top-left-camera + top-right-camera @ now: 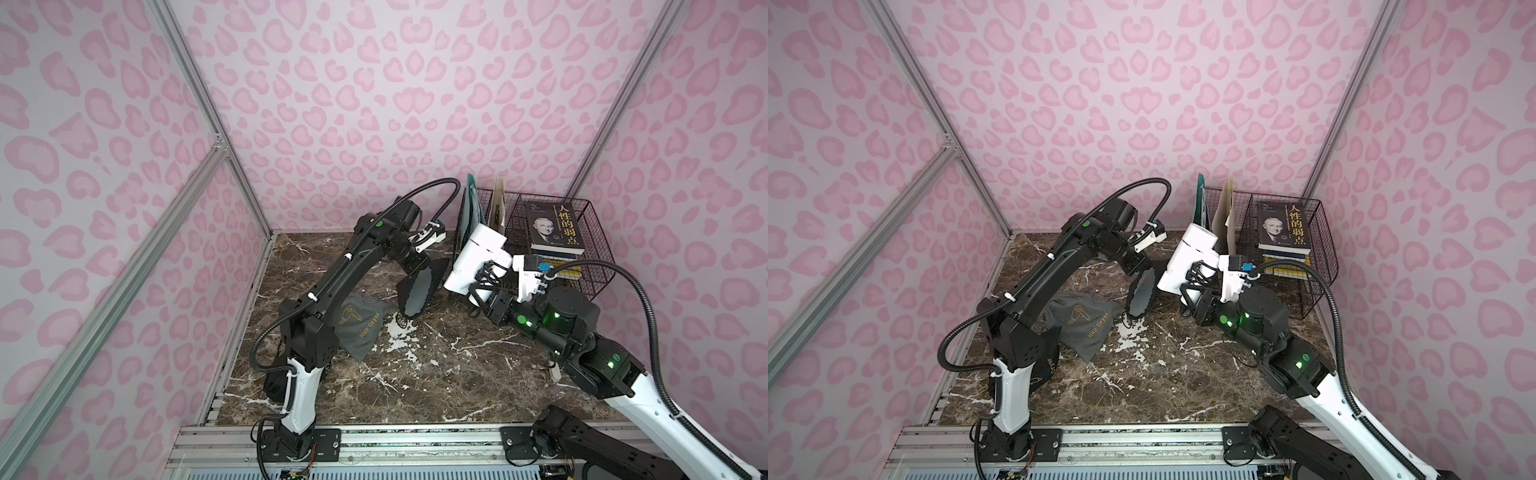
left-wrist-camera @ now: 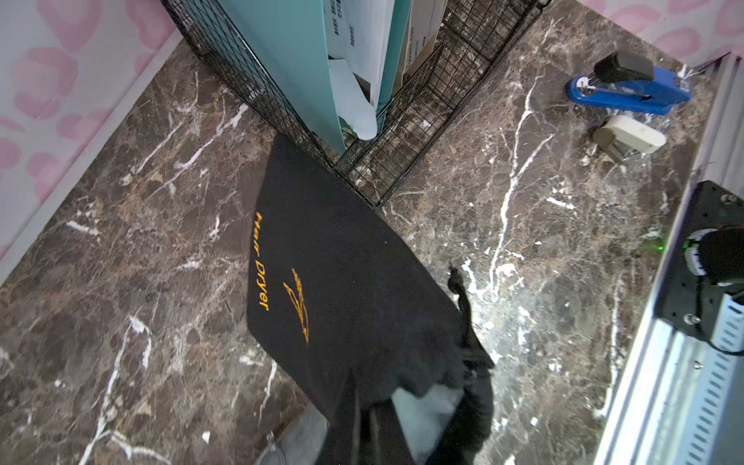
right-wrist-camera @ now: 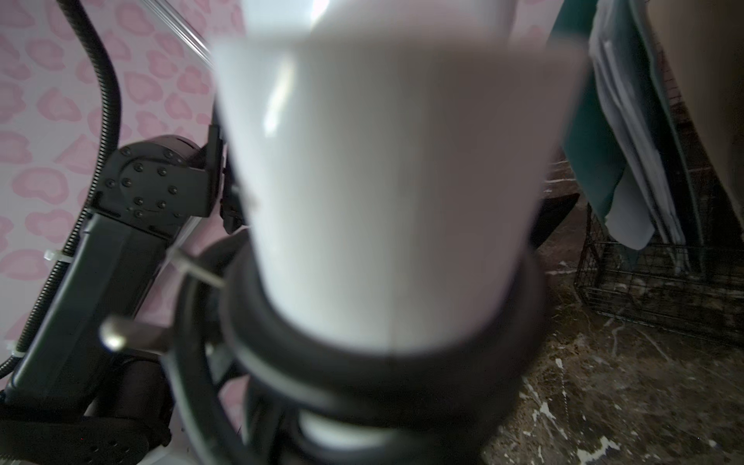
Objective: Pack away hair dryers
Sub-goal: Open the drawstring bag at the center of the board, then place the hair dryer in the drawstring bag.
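A white hair dryer (image 1: 473, 257) (image 1: 1187, 262) is held off the table, its barrel tilted, a black cord wound round its handle. My right gripper (image 1: 484, 291) (image 1: 1196, 295) is shut on that handle. The white barrel (image 3: 382, 181) fills the right wrist view. Just left of the dryer hangs a black pouch (image 1: 419, 291) (image 1: 1140, 295) with its mouth gaping. My left gripper (image 1: 419, 266) is shut on the pouch's rim. In the left wrist view the pouch (image 2: 342, 261) shows gold "Hair Dryer" lettering and hangs behind the left gripper (image 2: 386, 435).
A grey "Hair Dryer" pouch (image 1: 361, 328) lies by the left arm, another black pouch (image 1: 1046, 365) under its base. A wire basket (image 1: 582, 249) at the back right holds books (image 1: 552, 226) and folders (image 1: 471, 208). A blue stapler (image 2: 628, 88) lies near the front rail.
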Available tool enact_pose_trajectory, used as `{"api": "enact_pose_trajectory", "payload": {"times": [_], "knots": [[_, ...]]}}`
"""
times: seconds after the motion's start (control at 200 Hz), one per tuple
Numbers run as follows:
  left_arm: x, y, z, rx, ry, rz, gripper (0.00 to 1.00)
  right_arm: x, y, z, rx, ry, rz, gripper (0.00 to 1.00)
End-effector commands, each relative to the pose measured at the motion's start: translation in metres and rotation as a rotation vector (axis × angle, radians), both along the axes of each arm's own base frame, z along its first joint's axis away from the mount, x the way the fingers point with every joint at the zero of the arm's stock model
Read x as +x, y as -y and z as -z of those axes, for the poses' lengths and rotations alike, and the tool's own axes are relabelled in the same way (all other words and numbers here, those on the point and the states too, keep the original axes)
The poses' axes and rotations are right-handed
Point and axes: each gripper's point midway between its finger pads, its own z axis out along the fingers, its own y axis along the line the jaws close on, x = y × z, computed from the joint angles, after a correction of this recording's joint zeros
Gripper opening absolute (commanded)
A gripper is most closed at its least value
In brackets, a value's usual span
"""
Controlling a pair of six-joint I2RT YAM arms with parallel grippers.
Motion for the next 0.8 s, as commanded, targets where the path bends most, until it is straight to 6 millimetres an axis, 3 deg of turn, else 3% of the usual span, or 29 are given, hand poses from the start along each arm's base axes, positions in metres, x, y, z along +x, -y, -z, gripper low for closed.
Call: {"api": "enact_pose_trajectory", "payload": {"times": [0.0, 0.175, 0.285, 0.795], "knots": [[-0.025, -0.022, -0.013, 0.031, -0.081, -0.068, 0.02, -0.01, -0.025, 0.0, -0.061, 0.013, -0.117, 0.0], [-0.042, -0.039, -0.02, 0.031, -0.112, -0.129, 0.02, -0.035, -0.071, 0.016, -0.137, -0.021, -0.265, 0.0], [-0.054, -0.045, -0.023, 0.005, -0.138, -0.154, 0.02, -0.05, -0.087, 0.031, -0.172, -0.051, -0.312, 0.0], [-0.091, -0.065, -0.049, -0.052, -0.099, -0.14, 0.02, -0.077, -0.117, 0.097, -0.346, -0.191, -0.369, 0.0]]}}
